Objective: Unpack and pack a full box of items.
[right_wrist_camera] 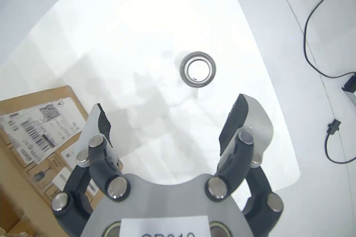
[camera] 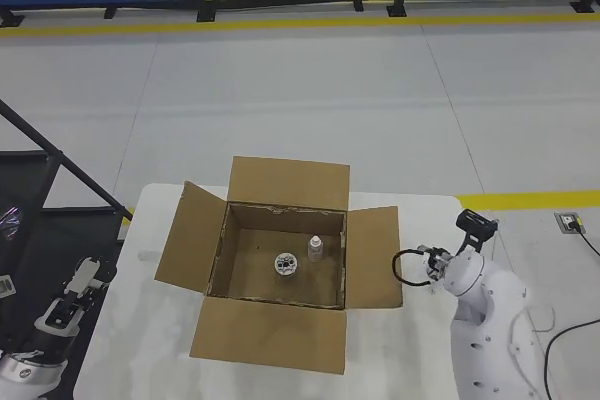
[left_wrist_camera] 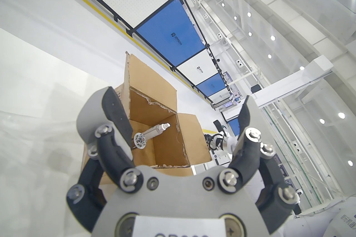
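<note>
a: where is the box sitting?
b: the cardboard box (camera: 288, 182) is sitting mid-frame in the top view on the white table (camera: 160, 300), with all four flaps lying open. a small white bottle (camera: 316, 248) is standing upright on its floor, toward the right wall. a round white piece (camera: 285, 263) is lying just left of it, not touching.

a: right pincer?
b: the right pincer (right_wrist_camera: 169, 107) is hanging over the table, right of the box's right flap. its jaws are standing wide and gripping nothing. a metal ring (right_wrist_camera: 197, 72) is lying flat on the table just ahead of the fingertips, touching neither. the labelled flap is lying beside one finger.

a: left pincer?
b: the left pincer (camera: 80, 282) is sitting at the lower left of the top view, near the table's left edge and well apart from the box. its jaws are standing wide, holding nothing. its wrist view is facing the open box, with the bottle and round piece showing between the fingers.
</note>
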